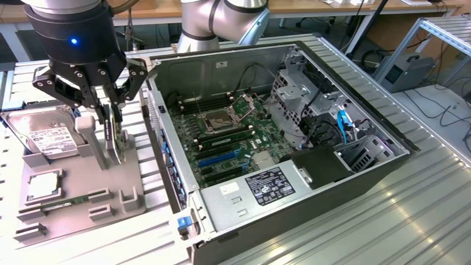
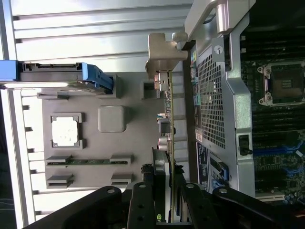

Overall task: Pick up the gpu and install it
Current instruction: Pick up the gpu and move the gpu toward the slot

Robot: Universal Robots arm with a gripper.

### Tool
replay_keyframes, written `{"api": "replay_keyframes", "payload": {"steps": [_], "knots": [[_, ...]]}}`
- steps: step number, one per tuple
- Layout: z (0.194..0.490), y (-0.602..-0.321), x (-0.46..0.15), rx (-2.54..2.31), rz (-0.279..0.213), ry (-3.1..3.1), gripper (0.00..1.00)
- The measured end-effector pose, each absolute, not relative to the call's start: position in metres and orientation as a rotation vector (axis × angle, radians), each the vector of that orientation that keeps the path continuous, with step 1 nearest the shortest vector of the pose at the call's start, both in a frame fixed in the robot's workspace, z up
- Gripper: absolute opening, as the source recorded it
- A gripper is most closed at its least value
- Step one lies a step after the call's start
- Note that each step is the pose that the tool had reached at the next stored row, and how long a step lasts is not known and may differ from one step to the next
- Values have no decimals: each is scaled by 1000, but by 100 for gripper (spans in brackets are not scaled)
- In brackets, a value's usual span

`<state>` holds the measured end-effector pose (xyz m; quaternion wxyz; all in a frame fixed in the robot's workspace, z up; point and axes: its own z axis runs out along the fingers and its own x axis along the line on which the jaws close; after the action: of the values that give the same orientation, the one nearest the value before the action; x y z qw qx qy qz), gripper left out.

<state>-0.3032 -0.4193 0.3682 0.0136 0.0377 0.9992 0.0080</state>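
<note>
The gpu (image 1: 113, 138) is a thin dark card standing on edge, seen edge-on in the wrist view as the gpu (image 2: 167, 119), with its metal bracket (image 2: 162, 50) at the far end. My gripper (image 1: 110, 110) is shut on the card's upper edge, one finger on each side, as the gripper (image 2: 167, 188) also shows in the wrist view. The card hangs over the grey holder tray (image 1: 88, 221), just outside the open computer case (image 1: 294, 182) on the exterior view's left. I cannot tell whether its lower edge touches the tray.
Inside the case lies the motherboard (image 1: 228, 138) with blue expansion slots (image 1: 213, 160). On the tray are a silver hard drive (image 1: 48, 138), a processor chip (image 1: 43, 185) and a green memory stick (image 1: 63, 203). The case wall (image 2: 214, 95) stands close beside the card.
</note>
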Motion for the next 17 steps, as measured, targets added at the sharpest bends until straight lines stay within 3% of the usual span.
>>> {"api": "replay_keyframes", "payload": {"steps": [17], "knots": [[374,-419,-303,117,25,3112,27]]}}
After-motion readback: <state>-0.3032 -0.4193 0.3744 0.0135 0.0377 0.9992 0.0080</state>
